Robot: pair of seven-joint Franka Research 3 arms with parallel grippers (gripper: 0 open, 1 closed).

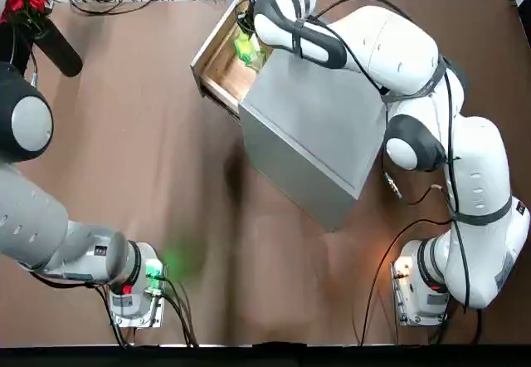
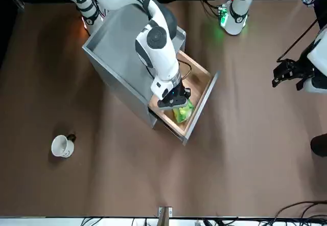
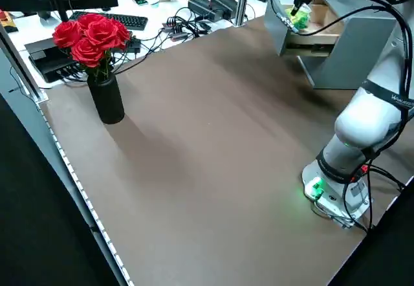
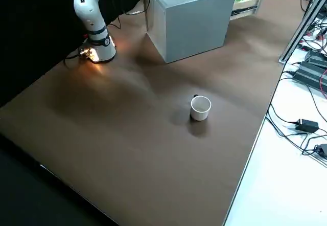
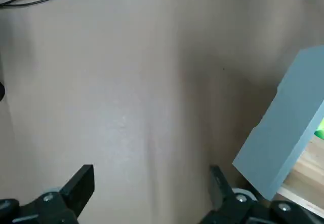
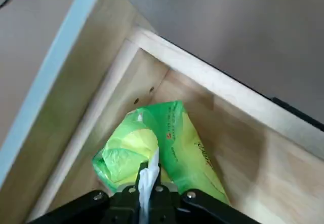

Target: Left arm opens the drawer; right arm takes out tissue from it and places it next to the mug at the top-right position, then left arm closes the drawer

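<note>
Fingers closed on the white tip of the green-and-yellow tissue packet point(image 6: 167, 148), the right tool point(image 6: 150, 176) sits inside the open drawer point(image 2: 196, 85), right of centre in the front view. Wide open with nothing between its fingers, the left tool point(image 5: 152, 191) hangs above the counter point(image 5: 121, 112), near the drawer's front panel point(image 5: 283, 122). Toward the lower left of the front view, the white mug point(image 2: 62, 146) stands well apart from the grey cabinet point(image 2: 120, 54).

arms point(image 2: 156, 38): 2 | cabinet point(image 1: 311, 126): 1 | drawer point(image 1: 228, 61): 1 | packet point(image 6: 162, 148): 1 | mug point(image 4: 200, 108): 1 | vase point(image 3: 105, 98): 1
</note>
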